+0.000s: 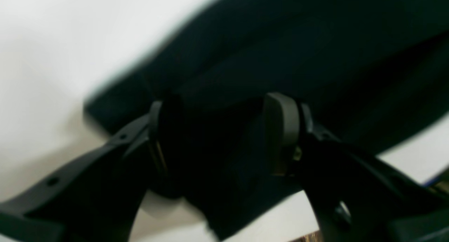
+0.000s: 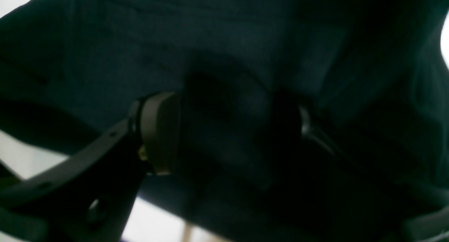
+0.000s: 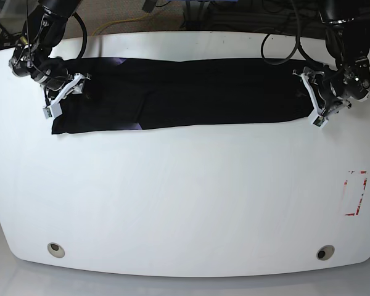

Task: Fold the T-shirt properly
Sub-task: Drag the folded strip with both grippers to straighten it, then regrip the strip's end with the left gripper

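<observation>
Two arms sit at opposite ends of the T-shirt (image 3: 179, 92), which lies on the white counter (image 3: 185, 197) as a long black band, folded lengthwise, running left-right across the far half. Small purple patches visible at the edges in the base view, otherwise plain black cloth with a few creases near the middle.

Left end effector (image 3: 315, 97) is at the band's end on the base view's right. Left wrist view: its two pads stand apart, black cloth (image 1: 280, 52) between and under them, nothing pinched between the pads. Reads as released, jaws spread over the shirt edge. White counter (image 1: 52, 59) shows to the side of the cloth. The view is blurred.

Right end effector (image 3: 63, 94) is at the band's other end, on the base view's left. Right wrist view: pads also apart, one tan pad (image 2: 159, 129) clear, the other lost in shadow. Dark cloth (image 2: 224, 42) fills nearly the whole view and bulges between the pads. Cannot tell whether it is gripping that bulge or just sitting open around it.

The shirt's near edge is fairly straight; the corner under the right end effector sticks out toward the near side. A red-marked rectangle (image 3: 356, 193) sits on the counter well apart from the shirt, near the right edge of the base view. Two round holes (image 3: 56, 249) near the counter's front edge.
</observation>
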Robot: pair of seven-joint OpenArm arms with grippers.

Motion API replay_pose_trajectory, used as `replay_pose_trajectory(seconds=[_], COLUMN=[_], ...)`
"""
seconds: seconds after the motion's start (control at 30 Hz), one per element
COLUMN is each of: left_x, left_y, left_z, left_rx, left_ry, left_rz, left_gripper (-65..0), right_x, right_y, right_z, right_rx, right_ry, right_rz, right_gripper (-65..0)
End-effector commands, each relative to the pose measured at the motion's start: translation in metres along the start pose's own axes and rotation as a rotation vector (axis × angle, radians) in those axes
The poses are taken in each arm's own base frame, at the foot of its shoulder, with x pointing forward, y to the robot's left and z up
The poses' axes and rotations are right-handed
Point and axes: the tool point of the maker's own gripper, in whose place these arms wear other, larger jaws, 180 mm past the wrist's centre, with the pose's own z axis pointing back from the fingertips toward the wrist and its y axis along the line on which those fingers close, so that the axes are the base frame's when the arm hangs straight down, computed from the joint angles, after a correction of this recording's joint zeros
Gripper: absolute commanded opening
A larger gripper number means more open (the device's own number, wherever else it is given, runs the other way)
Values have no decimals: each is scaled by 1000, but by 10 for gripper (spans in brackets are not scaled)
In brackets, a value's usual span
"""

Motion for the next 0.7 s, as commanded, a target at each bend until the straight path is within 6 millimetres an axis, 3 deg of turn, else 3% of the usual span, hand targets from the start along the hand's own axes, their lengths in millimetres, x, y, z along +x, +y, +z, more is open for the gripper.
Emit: replay_pose_trajectory(seconds=[0.0, 0.2, 0.4, 0.5, 0.67], left_x=[5, 28, 64, 86, 120], left_y=[2, 15, 42, 50, 52], left_z=[-1, -10, -24, -14, 20], left_rx=[0, 6, -10, 9, 17], left_ry=[-11, -78, -128, -175, -313], left_rz=[-16, 3, 78, 69, 19], left_gripper=[-318, -318, -318, -318, -314], right_x=[7, 20, 40, 51, 61], right_y=[-8, -21, -27, -28, -26], right_z=[0, -12, -32, -34, -34], right_rx=[-54, -178, -228, -226, -228], right_ry=[-5, 28, 13, -1, -20], right_rz=[45, 159, 197, 196, 203], right_gripper=[-263, -258, -262, -262, -263])
